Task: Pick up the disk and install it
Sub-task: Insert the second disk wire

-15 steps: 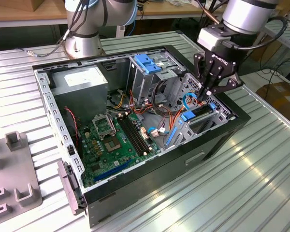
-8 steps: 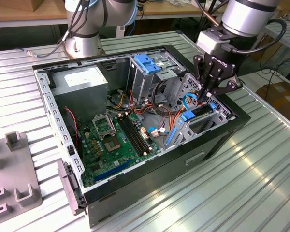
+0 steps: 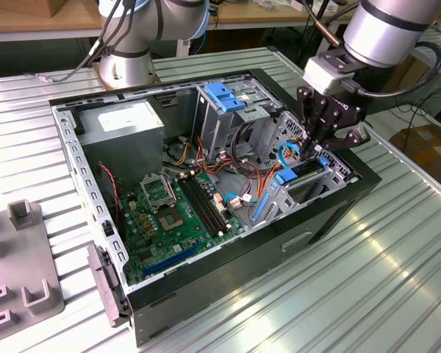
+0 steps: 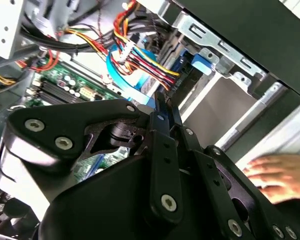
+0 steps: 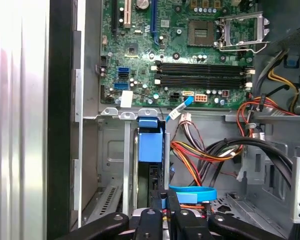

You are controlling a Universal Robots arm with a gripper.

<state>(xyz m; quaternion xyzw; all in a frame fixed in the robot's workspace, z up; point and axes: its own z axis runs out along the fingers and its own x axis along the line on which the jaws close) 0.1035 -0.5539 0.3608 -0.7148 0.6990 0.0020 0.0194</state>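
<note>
Gripping disk (image 5: 151, 155) (blue-railed), fingers (image 5: 162, 200) closed.

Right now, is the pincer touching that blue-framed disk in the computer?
Touching. In the first wrist view the pincer is closed on the near edge of the disk, with no gap between fingertips and blue frame.
</note>
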